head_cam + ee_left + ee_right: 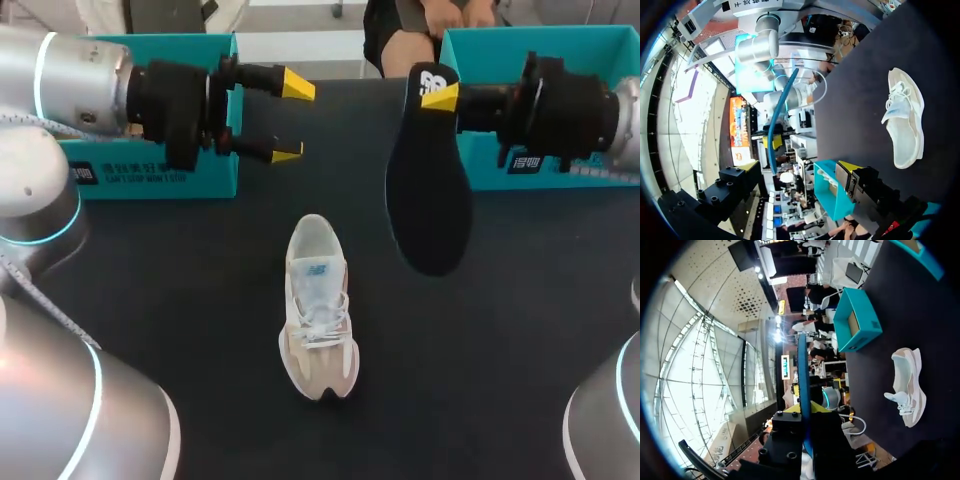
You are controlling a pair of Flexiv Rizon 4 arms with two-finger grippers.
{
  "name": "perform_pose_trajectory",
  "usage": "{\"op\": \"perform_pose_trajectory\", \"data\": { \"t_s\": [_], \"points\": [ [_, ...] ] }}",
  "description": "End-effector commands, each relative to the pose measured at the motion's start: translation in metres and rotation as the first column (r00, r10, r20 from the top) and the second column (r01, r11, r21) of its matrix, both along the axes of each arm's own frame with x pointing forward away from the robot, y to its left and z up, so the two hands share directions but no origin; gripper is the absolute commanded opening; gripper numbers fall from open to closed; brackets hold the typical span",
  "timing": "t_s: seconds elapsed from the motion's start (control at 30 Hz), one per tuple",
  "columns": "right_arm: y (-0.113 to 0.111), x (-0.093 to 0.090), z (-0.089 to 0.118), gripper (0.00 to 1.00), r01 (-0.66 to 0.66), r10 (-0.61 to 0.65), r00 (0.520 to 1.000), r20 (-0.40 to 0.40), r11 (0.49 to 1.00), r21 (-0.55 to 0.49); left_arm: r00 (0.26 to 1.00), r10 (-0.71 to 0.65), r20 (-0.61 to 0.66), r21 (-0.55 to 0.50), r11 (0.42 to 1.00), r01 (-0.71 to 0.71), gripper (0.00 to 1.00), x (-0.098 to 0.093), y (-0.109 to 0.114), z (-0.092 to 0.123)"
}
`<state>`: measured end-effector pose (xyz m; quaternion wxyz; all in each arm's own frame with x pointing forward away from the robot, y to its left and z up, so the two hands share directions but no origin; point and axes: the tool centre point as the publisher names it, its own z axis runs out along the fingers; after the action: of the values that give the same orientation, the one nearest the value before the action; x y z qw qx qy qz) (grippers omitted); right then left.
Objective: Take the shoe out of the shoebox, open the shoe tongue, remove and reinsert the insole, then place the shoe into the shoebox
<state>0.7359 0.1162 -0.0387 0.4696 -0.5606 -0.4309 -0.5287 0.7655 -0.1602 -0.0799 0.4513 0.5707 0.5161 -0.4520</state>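
Observation:
A white and beige shoe (318, 305) lies on the black table, toe toward the near edge, laces loose. My right gripper (438, 96) is held above the table's far right, shut on one end of a black insole (430, 195), which hangs out over the table. In the right wrist view the insole (802, 385) shows edge-on between the fingers of the right gripper (806, 410), with the shoe (907, 385) off to the side. My left gripper (292, 120) is open and empty at the far left, above the table. The left wrist view shows the left gripper (799, 167) wide apart and the shoe (904, 117) ahead.
Two teal shoebox halves stand along the far edge, one at the left (205, 175) behind my left gripper, one at the right (485, 45) behind my right gripper. Black tabletop (200, 330) surrounds the shoe.

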Motion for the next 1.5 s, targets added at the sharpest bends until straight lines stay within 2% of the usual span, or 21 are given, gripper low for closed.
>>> {"op": "perform_pose_trajectory", "data": {
  "t_s": [0.03, 0.43, 0.47, 0.6, 0.67, 0.73, 0.93, 1.07, 1.23, 1.5],
  "points": [
    [0.001, 0.002, 0.002, 0.0, -0.003, 0.003, 1.0, -0.004, 1.0, -0.007, 1.0, 0.006, 0.002, 0.007, 1.0, -0.006, 1.0, -0.003, -0.001, 0.002],
    [0.001, 0.002, 0.002, 0.0, -0.003, 0.003, 1.0, -0.004, 1.0, -0.007, 1.0, 0.006, 0.002, 0.007, 1.0, -0.006, 1.0, -0.003, -0.001, 0.002],
    [0.001, 0.005, 0.001, 0.0, 0.003, -0.002, 1.0, -0.023, 1.0, 0.004, 1.0, 0.006, 0.016, -0.013, 1.0, -0.005, 1.0, -0.004, -0.003, -0.001],
    [0.001, 0.03, 0.002, 0.0, 0.028, -0.027, 0.998, -0.051, 1.0, 0.009, 1.0, -0.014, 0.022, -0.081, 0.997, 0.015, 1.0, -0.015, -0.007, -0.007],
    [0.001, 0.042, 0.0, 0.0, 0.035, -0.034, 0.994, -0.099, 0.999, 0.01, 0.999, -0.019, 0.041, -0.091, 0.996, 0.022, 1.0, -0.02, -0.005, -0.006],
    [0.002, 0.052, -0.002, 0.0, 0.034, -0.032, 0.994, -0.101, 0.999, 0.01, 0.999, -0.02, 0.039, -0.092, 0.995, 0.023, 1.0, -0.023, -0.003, -0.005],
    [0.006, 0.083, -0.016, 0.0, 0.029, -0.027, 0.983, -0.181, 1.0, 0.008, 0.999, -0.016, 0.047, -0.101, 0.995, 0.021, 1.0, -0.039, 0.005, -0.009],
    [0.016, 0.097, -0.026, 0.0, 0.036, -0.031, 0.971, -0.238, 0.999, 0.016, 0.999, -0.036, 0.038, -0.12, 0.992, 0.04, 1.0, -0.047, 0.004, -0.013],
    [0.04, 0.107, -0.036, 0.0, -0.008, 0.015, 0.971, -0.238, 1.0, 0.03, 0.995, -0.037, 0.089, -0.145, 0.988, 0.05, 1.0, -0.05, -0.009, -0.012],
    [0.074, 0.096, -0.041, 0.0, -0.045, 0.05, 0.958, -0.283, 0.999, 0.024, 0.991, -0.012, 0.131, -0.166, 0.986, 0.033, 1.0, -0.033, -0.026, -0.015]
  ]
}}
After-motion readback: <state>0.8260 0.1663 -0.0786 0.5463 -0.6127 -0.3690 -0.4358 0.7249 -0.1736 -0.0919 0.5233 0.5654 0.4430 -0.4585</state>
